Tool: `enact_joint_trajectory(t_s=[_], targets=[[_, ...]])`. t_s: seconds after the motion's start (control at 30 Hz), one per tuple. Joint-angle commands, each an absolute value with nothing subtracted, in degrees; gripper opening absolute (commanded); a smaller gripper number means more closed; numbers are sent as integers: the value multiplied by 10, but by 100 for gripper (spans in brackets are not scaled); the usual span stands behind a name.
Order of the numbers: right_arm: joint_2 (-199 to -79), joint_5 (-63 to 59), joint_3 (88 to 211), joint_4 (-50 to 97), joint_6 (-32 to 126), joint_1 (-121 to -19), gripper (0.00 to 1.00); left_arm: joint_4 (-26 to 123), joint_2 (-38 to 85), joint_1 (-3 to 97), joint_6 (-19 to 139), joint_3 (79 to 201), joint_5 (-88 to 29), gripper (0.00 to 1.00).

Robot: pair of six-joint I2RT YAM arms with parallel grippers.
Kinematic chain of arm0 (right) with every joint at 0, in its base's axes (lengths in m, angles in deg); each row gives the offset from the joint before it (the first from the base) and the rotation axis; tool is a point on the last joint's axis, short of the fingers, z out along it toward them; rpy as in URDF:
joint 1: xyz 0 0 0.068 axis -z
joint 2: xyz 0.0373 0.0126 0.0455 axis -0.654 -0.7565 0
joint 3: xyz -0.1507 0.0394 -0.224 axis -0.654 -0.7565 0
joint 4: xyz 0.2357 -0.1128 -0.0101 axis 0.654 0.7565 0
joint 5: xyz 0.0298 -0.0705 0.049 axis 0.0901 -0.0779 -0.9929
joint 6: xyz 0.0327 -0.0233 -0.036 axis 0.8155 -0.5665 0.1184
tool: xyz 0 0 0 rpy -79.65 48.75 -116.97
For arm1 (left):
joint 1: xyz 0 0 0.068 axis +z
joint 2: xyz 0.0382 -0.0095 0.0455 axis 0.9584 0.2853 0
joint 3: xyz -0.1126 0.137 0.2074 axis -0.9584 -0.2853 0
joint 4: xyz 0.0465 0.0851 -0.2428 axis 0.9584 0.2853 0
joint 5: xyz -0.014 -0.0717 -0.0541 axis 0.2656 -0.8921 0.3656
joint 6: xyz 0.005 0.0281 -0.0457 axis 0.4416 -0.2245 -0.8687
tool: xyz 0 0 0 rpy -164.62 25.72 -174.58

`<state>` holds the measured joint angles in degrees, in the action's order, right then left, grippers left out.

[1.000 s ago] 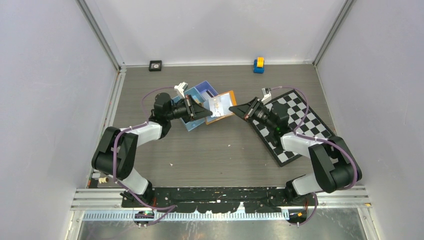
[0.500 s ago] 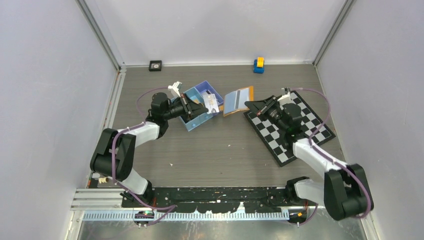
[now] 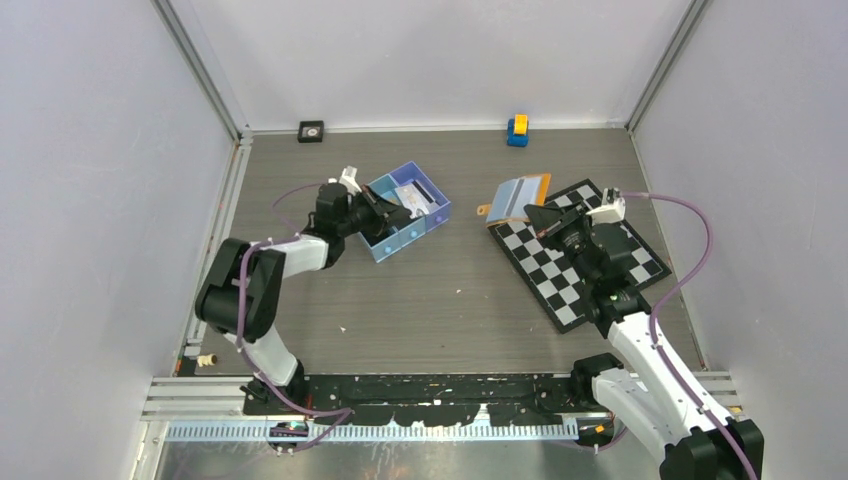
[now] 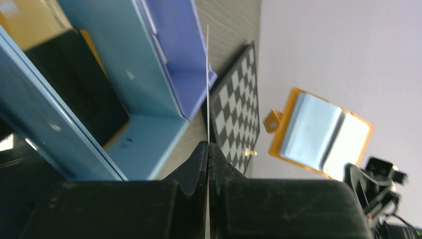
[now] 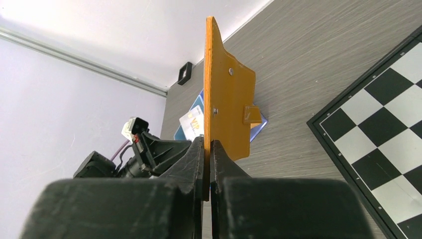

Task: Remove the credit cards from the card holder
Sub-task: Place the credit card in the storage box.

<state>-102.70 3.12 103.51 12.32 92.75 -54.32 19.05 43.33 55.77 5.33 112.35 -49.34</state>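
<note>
My left gripper [image 3: 393,208] is shut on a thin white credit card [image 3: 412,197] and holds it over the blue tray [image 3: 425,232]. In the left wrist view the card [image 4: 207,84] shows edge-on as a thin line between the closed jaws [image 4: 208,147]. My right gripper [image 3: 536,212] is shut on the orange card holder [image 3: 520,196] and holds it open in the air above the far left corner of the checkerboard. The holder's pale blue inside faces left [image 4: 318,132]. In the right wrist view the holder [image 5: 226,109] stands edge-on in the jaws [image 5: 209,145].
A black-and-white checkerboard [image 3: 590,255] lies under the right arm. A yellow-and-blue toy [image 3: 517,129] and a small black square item [image 3: 311,131] sit by the back wall. The blue tray has three compartments and stands left of centre.
The right gripper has carried the card holder to the right, away from the left gripper. The left gripper has drawn the card out and back over the blue tray.
</note>
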Motion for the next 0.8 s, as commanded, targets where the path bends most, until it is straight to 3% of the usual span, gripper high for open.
enact_joint_trajectory(t_s=[0.0,0.4,0.53,0.77], targets=[[-1020,56,1048,118,922,-542,1,196,489,553,47,1184,-437,0],[-1022,35,1048,107,934,-542,1,225,596,547,36,1300,-421,0],[-1035,12,1050,89,935,-542,1,261,577,543,64,1311,-410,27],[-1103,-113,1044,-48,960,-542,1,340,448,540,142,1283,-430,47]])
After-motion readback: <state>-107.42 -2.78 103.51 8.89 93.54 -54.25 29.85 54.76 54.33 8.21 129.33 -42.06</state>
